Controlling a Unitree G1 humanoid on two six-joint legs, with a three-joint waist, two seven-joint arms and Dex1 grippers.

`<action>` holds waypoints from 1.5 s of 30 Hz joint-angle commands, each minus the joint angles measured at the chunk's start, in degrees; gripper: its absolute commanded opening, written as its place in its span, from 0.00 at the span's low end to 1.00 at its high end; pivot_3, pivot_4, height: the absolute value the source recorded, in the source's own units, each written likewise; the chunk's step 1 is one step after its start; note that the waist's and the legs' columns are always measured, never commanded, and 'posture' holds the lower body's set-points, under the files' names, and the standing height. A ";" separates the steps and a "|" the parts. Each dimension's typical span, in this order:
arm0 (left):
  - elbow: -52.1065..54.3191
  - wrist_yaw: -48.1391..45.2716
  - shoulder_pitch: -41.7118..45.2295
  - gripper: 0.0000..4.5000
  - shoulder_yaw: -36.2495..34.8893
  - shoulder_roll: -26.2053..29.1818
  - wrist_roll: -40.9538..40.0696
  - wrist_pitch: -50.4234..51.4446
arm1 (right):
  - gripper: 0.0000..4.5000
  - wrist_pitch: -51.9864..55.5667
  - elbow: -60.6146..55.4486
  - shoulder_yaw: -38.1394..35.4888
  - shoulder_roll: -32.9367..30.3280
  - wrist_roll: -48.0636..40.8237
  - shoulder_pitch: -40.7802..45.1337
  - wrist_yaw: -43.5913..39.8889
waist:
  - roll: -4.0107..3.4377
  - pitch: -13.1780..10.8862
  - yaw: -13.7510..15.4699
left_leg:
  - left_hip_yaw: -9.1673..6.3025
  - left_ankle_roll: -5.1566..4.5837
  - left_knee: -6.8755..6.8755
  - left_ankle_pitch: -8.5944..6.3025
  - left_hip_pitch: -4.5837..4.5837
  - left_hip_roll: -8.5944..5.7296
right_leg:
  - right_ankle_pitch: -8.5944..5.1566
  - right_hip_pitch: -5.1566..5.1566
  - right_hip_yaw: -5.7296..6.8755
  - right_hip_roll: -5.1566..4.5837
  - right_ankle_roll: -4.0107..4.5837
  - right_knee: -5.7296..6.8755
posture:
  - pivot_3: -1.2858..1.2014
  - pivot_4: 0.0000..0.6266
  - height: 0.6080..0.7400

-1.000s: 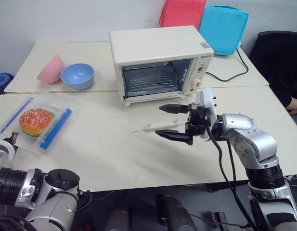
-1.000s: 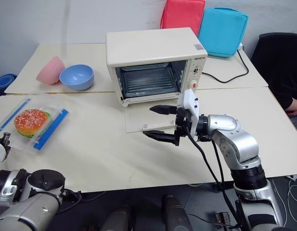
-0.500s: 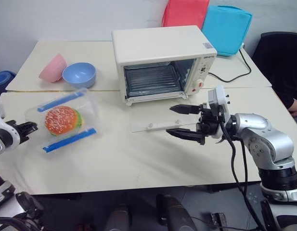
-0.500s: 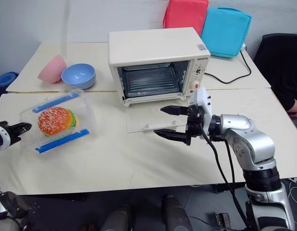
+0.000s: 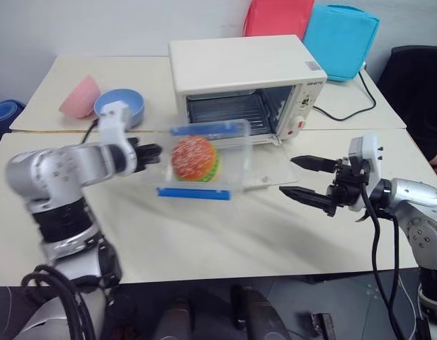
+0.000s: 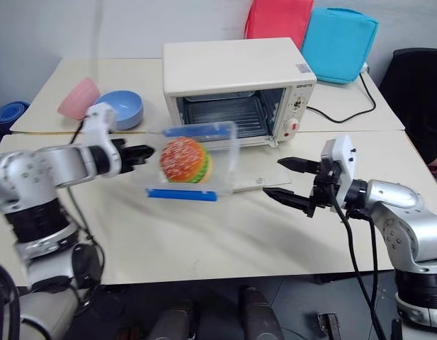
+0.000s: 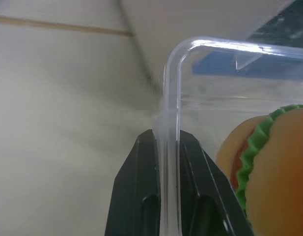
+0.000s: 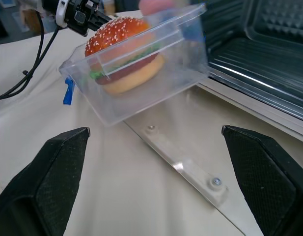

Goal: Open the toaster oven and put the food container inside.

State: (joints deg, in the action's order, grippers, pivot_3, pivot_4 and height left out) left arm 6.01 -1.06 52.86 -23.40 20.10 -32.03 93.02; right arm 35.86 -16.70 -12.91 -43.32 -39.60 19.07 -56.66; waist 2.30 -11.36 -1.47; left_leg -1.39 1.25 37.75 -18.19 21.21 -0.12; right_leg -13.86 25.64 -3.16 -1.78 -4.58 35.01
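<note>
Your left gripper (image 6: 142,151) is pinched on the thin clear wall of the food container (image 6: 193,161), holding it tilted in the air at centre frame, just in front of the toaster oven (image 6: 236,71), whose glass door (image 6: 257,172) lies flat open on the table (image 6: 204,234). The toy hamburger (image 6: 185,159) sits inside the box. At right of frame, your right gripper (image 6: 290,181) hangs empty, jaws spread wide, beside the door's edge.

The risk is the grip itself: two fingers (image 7: 141,191) clamp only one rim, so the tilted box could swing, slip free or spill its burger. The far corner may also catch the door or the oven's lower lip on the way in.
</note>
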 commanded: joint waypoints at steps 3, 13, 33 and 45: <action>-3.64 7.75 6.25 0.03 -0.07 -8.14 3.15 -0.52 | 1.00 -1.25 -2.44 -5.10 -1.90 -0.97 -2.73 0.87 | 0.00 0.00 -0.05 | 0.16 0.00 0.02 0.00 -0.08 0.01 | 0.01 0.00 0.01 0.09 -0.02 -0.05 | 0.52 0.24 1.00; -8.76 11.94 9.18 0.11 -0.94 -15.37 11.28 -1.63 | 1.00 -1.02 -3.97 -8.10 -3.25 -1.32 -5.57 1.95 | -0.01 0.00 -0.02 | 0.44 -0.11 0.28 0.09 -0.28 -0.12 | 0.14 -0.06 -0.15 0.22 -0.23 0.20 | 0.52 0.24 1.00; 10.89 -23.29 0.66 0.43 -10.39 -0.46 -11.98 -3.09 | 0.86 3.52 -10.09 -4.54 -1.65 -6.50 -6.30 5.42 | -0.04 -0.02 -0.35 | 0.42 -0.08 0.32 0.21 -0.26 -0.11 | 0.22 -0.06 -0.19 0.23 -0.33 0.23 | 0.52 0.24 1.00; 15.15 -53.91 -24.97 0.00 13.03 24.51 -11.14 -30.78 | 0.00 1.68 -8.15 5.20 0.78 -3.27 -3.77 4.81 | -0.06 -0.03 0.10 | 0.43 -0.19 0.31 0.25 -0.53 -0.15 | -0.09 -0.26 -0.17 0.18 0.22 0.29 | 0.52 0.24 1.00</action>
State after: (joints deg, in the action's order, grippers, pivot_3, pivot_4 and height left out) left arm 19.83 -53.81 27.94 -12.53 44.15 -45.12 66.88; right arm 39.09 -25.12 -7.82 -42.73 -43.75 14.33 -51.72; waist 2.24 -11.40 -1.37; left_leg -0.94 1.03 38.06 -17.94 20.68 -0.28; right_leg -13.95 25.37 -3.33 -1.60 -4.36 35.30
